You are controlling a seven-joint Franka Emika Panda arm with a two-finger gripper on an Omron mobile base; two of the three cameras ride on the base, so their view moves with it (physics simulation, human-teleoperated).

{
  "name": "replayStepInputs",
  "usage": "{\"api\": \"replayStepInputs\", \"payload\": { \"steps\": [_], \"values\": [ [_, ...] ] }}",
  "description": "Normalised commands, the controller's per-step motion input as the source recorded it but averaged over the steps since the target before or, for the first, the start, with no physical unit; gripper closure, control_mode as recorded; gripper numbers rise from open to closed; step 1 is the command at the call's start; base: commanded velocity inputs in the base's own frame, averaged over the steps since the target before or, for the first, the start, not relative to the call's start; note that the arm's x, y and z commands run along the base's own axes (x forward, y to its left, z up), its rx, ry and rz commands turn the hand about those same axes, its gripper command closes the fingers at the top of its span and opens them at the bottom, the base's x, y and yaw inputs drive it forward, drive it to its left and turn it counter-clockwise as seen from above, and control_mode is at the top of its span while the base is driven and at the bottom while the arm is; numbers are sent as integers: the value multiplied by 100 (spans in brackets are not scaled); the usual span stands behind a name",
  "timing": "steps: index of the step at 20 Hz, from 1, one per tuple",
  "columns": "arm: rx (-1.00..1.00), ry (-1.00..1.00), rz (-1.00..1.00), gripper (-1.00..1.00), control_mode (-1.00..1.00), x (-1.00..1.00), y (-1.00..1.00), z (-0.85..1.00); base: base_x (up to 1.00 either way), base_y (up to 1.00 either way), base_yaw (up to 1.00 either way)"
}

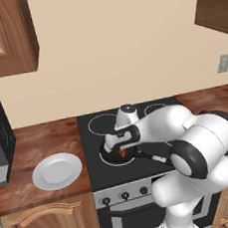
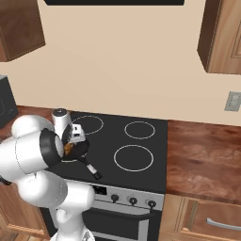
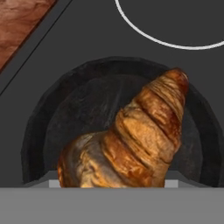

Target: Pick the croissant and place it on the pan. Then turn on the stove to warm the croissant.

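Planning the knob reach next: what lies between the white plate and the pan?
Bare wooden counter, then black stove glass, seen in the left base view. Nothing stands between plate and pan.

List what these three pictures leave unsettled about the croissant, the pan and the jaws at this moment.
- Grip: in the hand view the croissant hides the jaws, so held or released cannot be told.
- Contact: whether the croissant rests on the pan or hangs above it is unclear.
- Left base view: the arm's wrist covers most of the pan.
- Right base view: the arm's elbow hides part of the pan.
- Stove knobs: too small to read their setting.
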Motion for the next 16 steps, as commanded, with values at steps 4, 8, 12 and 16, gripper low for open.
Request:
{"api": "replayStepInputs", "payload": {
  "steps": [4, 8, 12, 16],
  "values": [
    [0, 0, 0, -100, -100, 10, 0, 0, 0, 0, 0],
    [0, 0, 0, -100, -100, 12, 0, 0, 0, 0, 0],
    [0, 0, 0, -100, -100, 3, 0, 0, 0, 0, 0],
    [0, -14, 0, -100, -100, -29, 20, 41, 0, 0, 0]
  ]
}}
